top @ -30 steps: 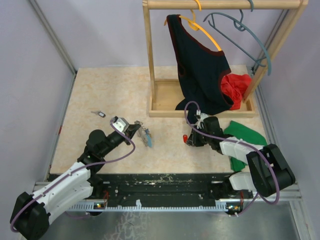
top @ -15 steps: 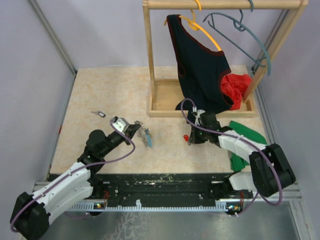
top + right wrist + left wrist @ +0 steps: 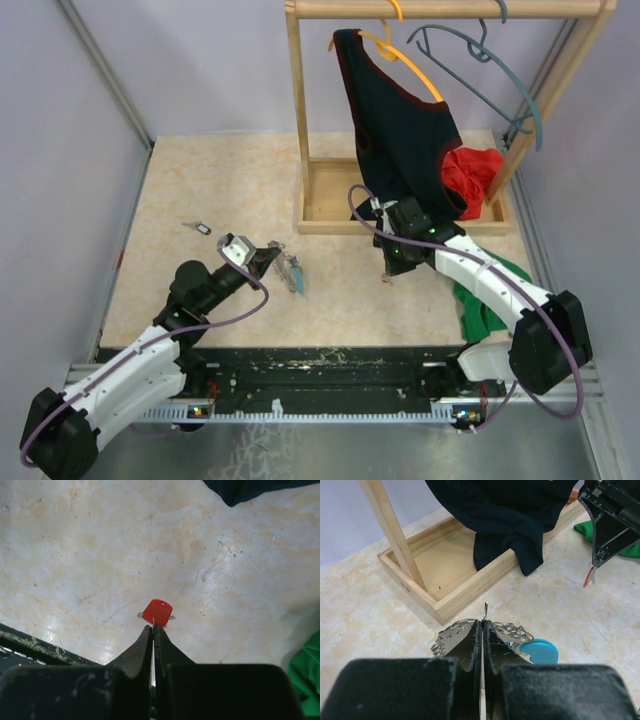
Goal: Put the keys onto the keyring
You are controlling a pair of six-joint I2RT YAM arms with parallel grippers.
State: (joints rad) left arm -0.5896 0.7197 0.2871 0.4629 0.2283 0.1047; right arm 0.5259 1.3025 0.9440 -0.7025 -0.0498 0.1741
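1. Left gripper (image 3: 483, 624): clenched on the keyring (image 3: 451, 631), grey coils bunched on both sides of the tips, blue stretch just right of them.
2. Seen from above: keyring near the middle of the table (image 3: 220, 170), at the left gripper's tips, well apart from the right gripper (image 3: 153, 628).
3. Right gripper: clenched on the red key (image 3: 157, 611), red head poking out past the tips, bare table beneath.
4. From the left wrist: red key dangling under those tips, near the front rail of the rack (image 3: 470, 597); touching the table or not, cannot tell.
5. Black key (image 3: 203, 229): flat on the table, left of the keyring and farther back, apart from both grippers, not on the keyring.
6. Rack at back right: dark top (image 3: 400, 130) hung on it, red cloth (image 3: 470, 172) in its base.
7. Green cloth (image 3: 477, 312): on the table, partly under the right arm.
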